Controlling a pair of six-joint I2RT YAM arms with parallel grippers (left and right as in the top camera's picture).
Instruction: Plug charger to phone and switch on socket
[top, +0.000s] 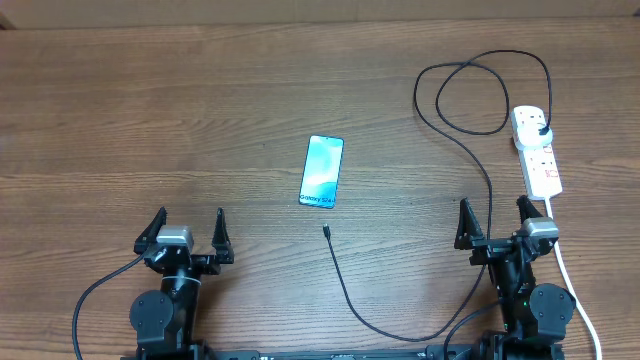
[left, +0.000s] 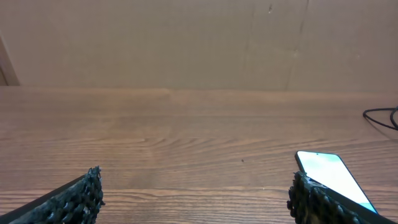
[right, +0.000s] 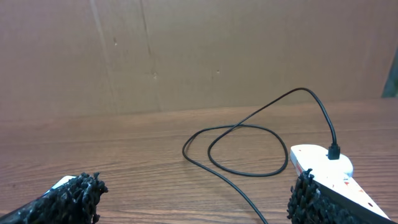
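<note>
Both our left gripper (top: 190, 215) and right gripper (top: 492, 203) stand open, empty, at the near edge, the charger (top: 328, 236) tip just short of the phone (top: 322, 171).

You have a wooden table (top: 200, 120) under everything, its brown planks running left to right with dark grain lines. Along its far edge you see a plain tan backdrop (left: 186, 43) standing upright, cardboard by the look of it, meeting the tabletop in a straight line. A vertical seam (left: 297, 43) runs down that panel, and a darker greenish strip (right: 392, 78) shows at its right end, too little to identify
</note>
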